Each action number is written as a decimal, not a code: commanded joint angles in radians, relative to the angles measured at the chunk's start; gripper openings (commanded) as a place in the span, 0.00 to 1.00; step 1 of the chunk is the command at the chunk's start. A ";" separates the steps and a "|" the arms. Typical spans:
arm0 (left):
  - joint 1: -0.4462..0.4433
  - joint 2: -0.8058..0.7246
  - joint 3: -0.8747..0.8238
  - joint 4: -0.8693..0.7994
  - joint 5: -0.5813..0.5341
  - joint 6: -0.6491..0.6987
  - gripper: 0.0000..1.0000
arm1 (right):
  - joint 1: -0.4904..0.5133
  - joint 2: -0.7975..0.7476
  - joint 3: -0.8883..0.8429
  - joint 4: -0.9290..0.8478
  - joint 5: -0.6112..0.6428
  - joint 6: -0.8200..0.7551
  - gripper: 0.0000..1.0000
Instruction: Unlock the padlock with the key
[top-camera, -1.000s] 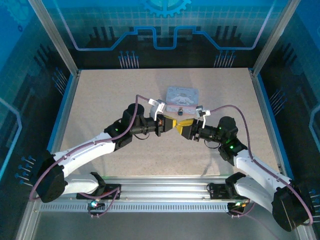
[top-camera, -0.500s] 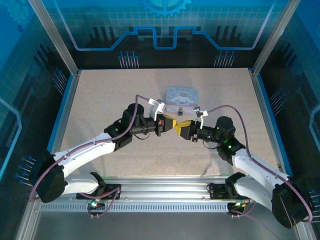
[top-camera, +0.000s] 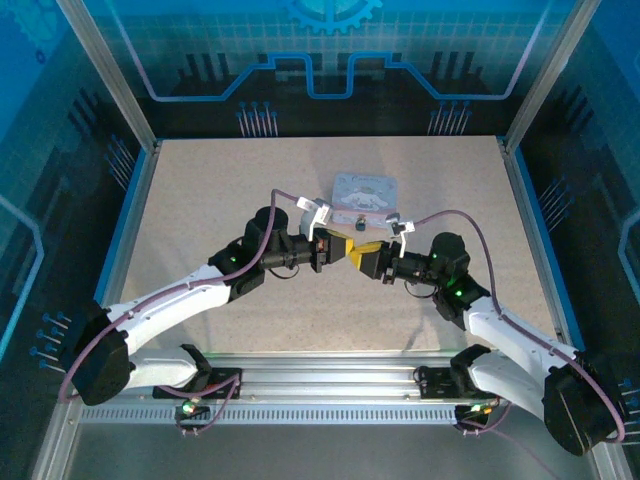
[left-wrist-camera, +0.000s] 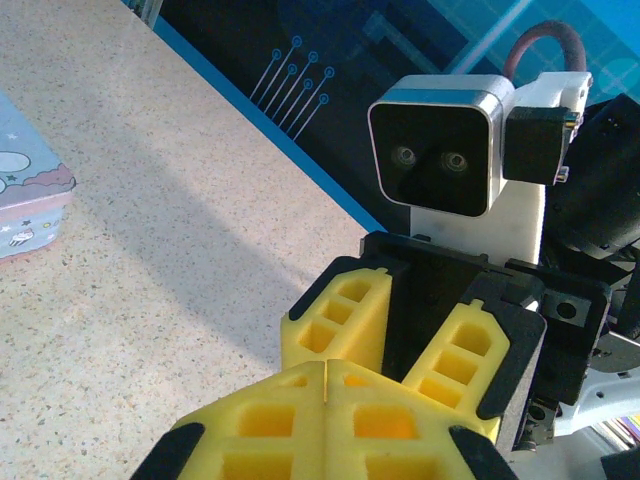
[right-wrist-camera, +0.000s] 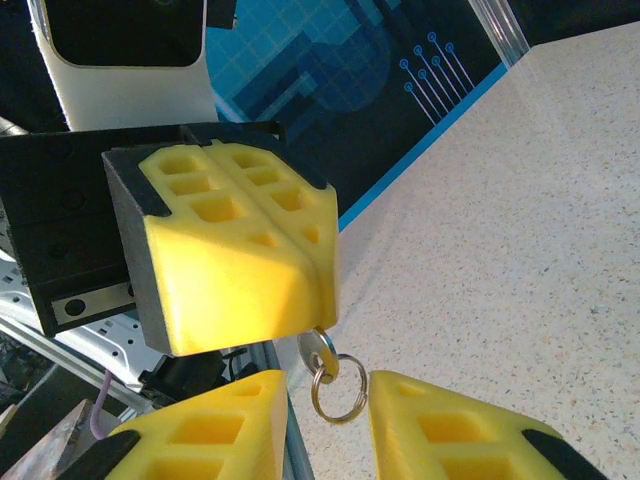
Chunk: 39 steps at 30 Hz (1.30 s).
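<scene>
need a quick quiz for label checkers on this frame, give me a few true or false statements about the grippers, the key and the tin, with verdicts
1. The left gripper is shut on the key. True.
2. The right gripper is clamped on the key ring. False: its fingers stand apart, and the ring hangs between them.
3. The tin lies on the table, farther from the arm bases than both grippers. True.
4. The key lies flat on the table. False: it is held in the air, sticking out below the left gripper's closed fingertips.
</scene>
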 joint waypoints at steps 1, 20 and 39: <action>0.006 -0.010 0.016 0.021 0.034 -0.014 0.00 | 0.008 -0.015 0.018 0.034 0.014 -0.004 0.28; 0.006 -0.006 0.009 0.032 0.044 -0.018 0.00 | 0.009 -0.009 0.033 0.031 0.012 0.003 0.18; 0.052 0.000 0.030 0.026 0.007 -0.021 0.44 | 0.010 -0.066 0.024 -0.165 0.110 -0.056 0.00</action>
